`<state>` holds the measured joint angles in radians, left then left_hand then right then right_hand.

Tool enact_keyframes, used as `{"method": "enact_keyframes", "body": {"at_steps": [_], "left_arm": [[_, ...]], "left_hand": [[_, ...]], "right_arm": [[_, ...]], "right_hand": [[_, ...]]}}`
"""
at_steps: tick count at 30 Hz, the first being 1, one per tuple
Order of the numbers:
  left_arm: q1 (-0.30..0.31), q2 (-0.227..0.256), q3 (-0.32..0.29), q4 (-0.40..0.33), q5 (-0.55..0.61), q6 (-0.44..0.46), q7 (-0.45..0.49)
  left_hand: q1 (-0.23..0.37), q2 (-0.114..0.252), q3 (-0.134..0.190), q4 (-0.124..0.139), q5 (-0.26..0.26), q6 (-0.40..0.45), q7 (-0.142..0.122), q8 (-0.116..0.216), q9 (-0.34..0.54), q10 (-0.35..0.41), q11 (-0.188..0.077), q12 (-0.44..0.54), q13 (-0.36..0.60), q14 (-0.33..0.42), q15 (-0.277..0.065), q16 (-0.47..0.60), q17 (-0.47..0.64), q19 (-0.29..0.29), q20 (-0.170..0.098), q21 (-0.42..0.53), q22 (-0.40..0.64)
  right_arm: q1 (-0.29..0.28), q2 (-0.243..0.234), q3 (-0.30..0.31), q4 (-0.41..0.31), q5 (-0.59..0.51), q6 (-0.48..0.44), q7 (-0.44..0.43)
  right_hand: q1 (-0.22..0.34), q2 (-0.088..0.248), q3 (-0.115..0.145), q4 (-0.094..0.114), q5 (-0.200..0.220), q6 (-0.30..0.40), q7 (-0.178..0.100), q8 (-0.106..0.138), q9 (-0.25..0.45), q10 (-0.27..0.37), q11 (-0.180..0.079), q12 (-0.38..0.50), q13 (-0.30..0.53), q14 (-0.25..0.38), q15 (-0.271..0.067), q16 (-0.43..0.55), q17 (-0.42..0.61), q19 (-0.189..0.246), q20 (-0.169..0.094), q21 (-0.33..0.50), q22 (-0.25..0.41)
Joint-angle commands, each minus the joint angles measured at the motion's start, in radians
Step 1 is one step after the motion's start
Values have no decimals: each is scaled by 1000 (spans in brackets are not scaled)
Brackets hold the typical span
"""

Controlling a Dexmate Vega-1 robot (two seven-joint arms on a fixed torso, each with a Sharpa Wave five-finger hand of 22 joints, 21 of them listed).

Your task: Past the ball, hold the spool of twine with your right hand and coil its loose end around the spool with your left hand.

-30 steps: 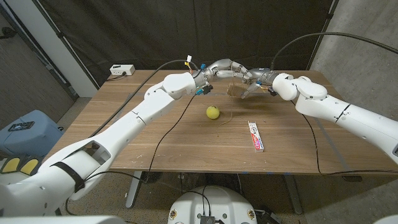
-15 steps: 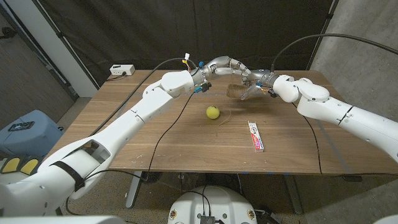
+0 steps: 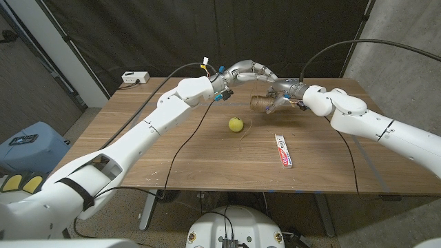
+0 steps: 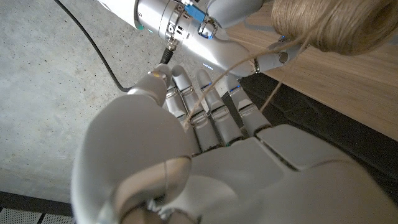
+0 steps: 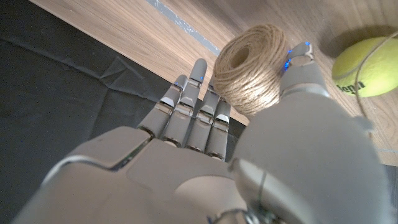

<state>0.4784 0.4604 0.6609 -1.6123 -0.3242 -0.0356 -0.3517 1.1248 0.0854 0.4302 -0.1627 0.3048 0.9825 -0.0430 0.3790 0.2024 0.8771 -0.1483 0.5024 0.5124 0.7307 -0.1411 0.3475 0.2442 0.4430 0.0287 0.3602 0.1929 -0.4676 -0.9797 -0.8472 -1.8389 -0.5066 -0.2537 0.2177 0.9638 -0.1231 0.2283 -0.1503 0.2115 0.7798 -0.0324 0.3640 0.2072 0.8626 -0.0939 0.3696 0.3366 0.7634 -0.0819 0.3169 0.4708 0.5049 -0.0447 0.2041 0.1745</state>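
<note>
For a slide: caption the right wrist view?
Right robot hand grips round tan twine spool above wooden table, yellow-green tennis ball beside.

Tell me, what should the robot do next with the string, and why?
Probably swing the left hand round the spool to lay on another turn. The right hand grips the spool past the ball, and the left hand's fingers hold the twine running to it.

Both arms far forward, right robot hand gripping, left robot hand pinching with fingers extended.
</note>
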Motion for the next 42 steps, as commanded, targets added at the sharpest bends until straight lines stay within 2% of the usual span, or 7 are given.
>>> {"method": "enact_keyframes", "body": {"at_steps": [1,9,21,42], "left_arm": [[-1,0,-5,2,2,-2,1],[-5,-2,-4,10,3,-10,-3],[-8,-3,-7,20,-1,-18,-10],[-15,-13,-11,47,-11,-29,-24]], "left_hand": [[1,10,-5,0,2,0,3,-1,4,5,-1,-5,3,6,11,0,4,0,1,3,1],[2,12,-6,0,3,-5,6,-4,5,9,16,-9,-2,0,7,-1,7,-3,2,3,1],[6,12,-3,-2,6,-6,17,-6,5,6,11,-13,1,5,-2,-5,4,-4,5,4,2],[5,12,-6,-1,9,-4,20,-9,6,12,14,-17,2,7,-3,-8,4,-4,5,5,2]], "right_arm": [[-16,-19,1,-33,-11,13,14],[-24,-31,1,-57,-14,29,29],[-37,-37,7,-79,-10,52,28],[-69,-75,33,-122,0,84,16]], "right_hand": [[160,164,-5,1,8,197,-157,21,11,104,-100,1,5,12,-152,-4,5,7,-38,-2,1],[160,164,-7,2,8,197,-157,21,11,103,-99,0,5,8,-151,-8,4,6,-39,-2,1],[162,166,-11,2,7,197,-156,20,11,102,-99,-2,6,8,-152,-9,7,4,-38,-3,1],[163,172,-17,5,7,199,-156,20,11,105,-99,-2,7,12,-151,-10,11,5,-40,-2,1]]}}
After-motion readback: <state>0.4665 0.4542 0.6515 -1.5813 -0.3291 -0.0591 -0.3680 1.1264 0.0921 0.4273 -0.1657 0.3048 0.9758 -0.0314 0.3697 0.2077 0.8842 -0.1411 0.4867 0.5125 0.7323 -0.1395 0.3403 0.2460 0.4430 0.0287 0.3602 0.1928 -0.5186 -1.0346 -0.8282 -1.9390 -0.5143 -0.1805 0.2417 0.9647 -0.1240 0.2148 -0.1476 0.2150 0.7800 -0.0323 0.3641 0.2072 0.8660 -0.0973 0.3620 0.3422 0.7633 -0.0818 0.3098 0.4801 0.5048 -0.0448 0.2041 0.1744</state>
